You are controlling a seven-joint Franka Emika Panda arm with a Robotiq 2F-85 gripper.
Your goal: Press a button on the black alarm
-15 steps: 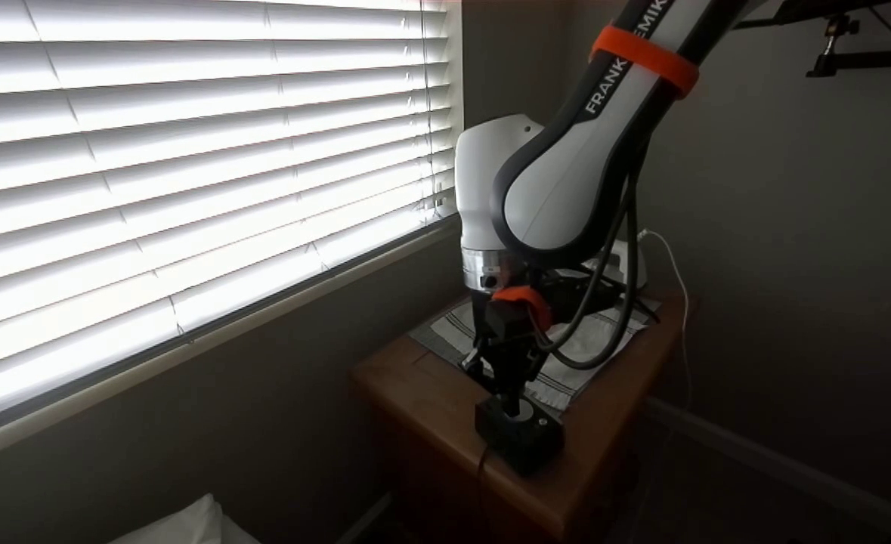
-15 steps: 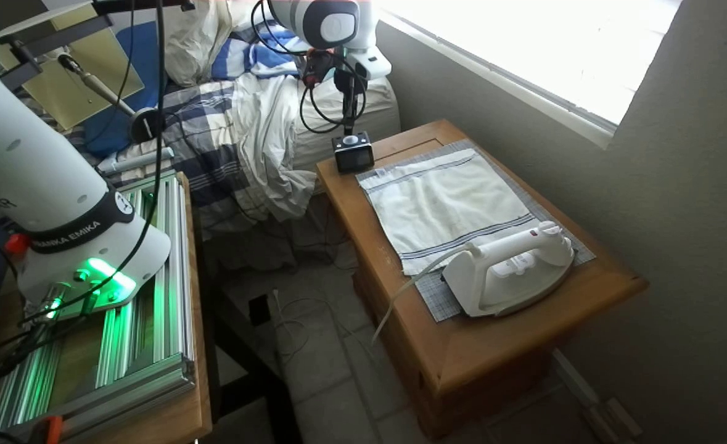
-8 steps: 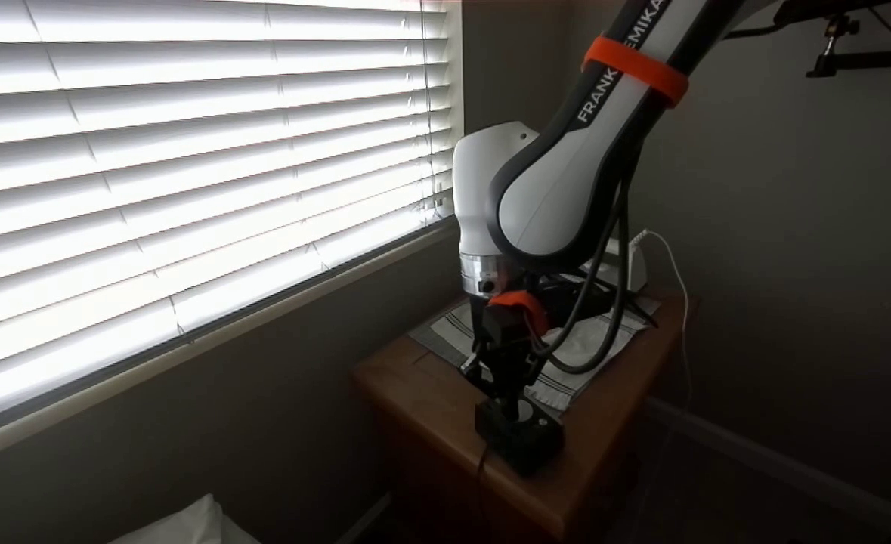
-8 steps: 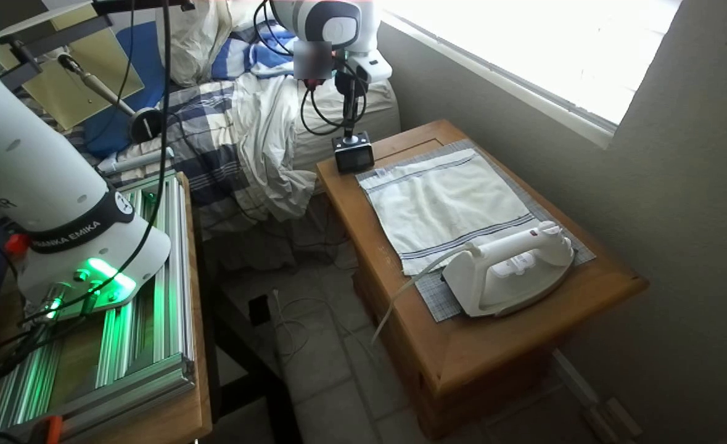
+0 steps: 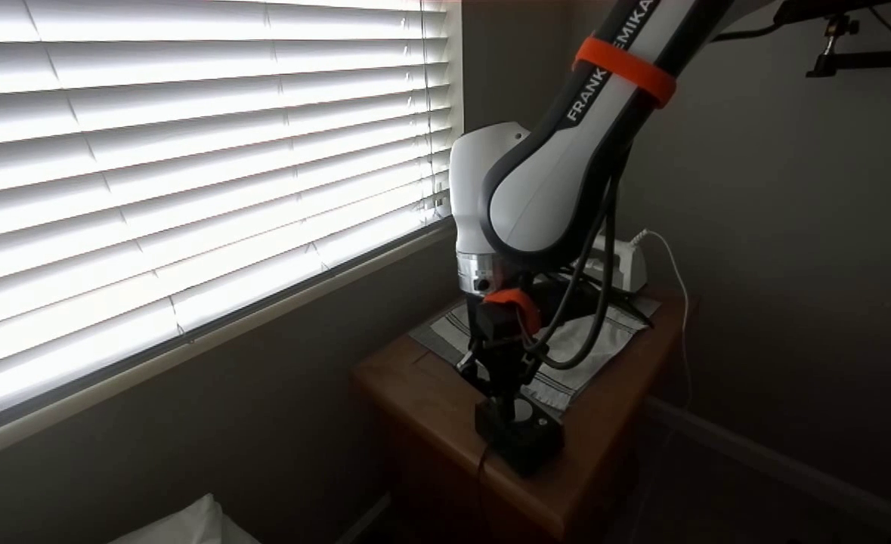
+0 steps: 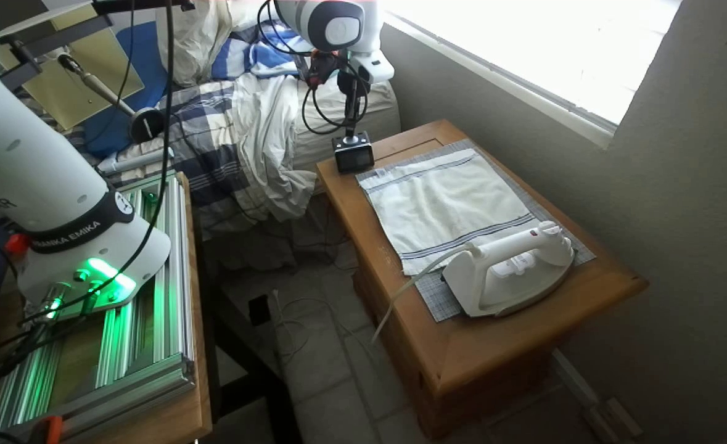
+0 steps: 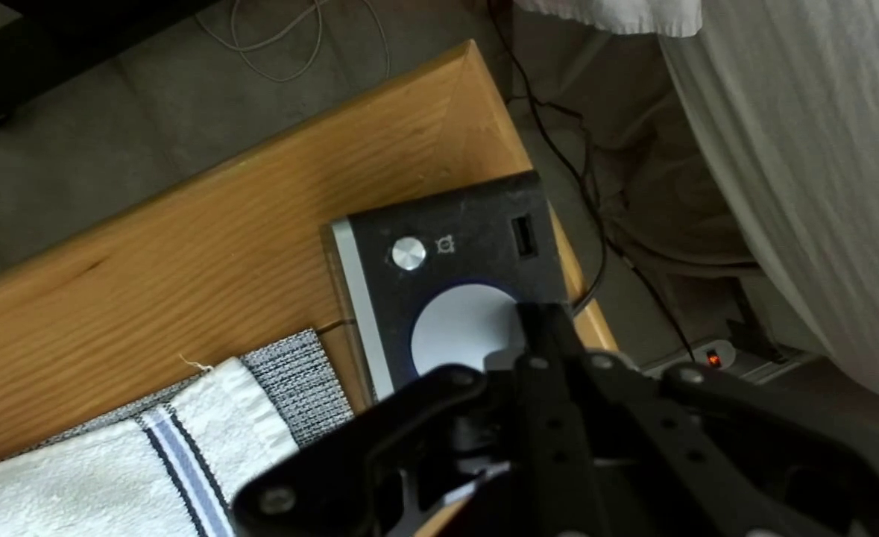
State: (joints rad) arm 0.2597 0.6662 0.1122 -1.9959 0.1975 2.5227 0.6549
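Note:
The black alarm stands on a corner of the wooden table; it shows in both exterior views. In the wrist view the black alarm has a large round silver button, a small silver knob and a slot on top. My gripper is shut and empty, fingers pointing down. Its tips are over the alarm's top at the edge of the round button and hide part of it. In both exterior views the gripper is at the alarm's top. I cannot tell whether it touches.
A white striped towel on a grey mat lies beside the alarm. A white iron stands at the table's other end with its cord hanging off. A window with blinds and a bed are nearby. A dark cord leaves the alarm.
The arm has shifted slightly left in an exterior view. The fingertips have moved from over the round silver button toward its edge, so more of it shows. The alarm has not moved.

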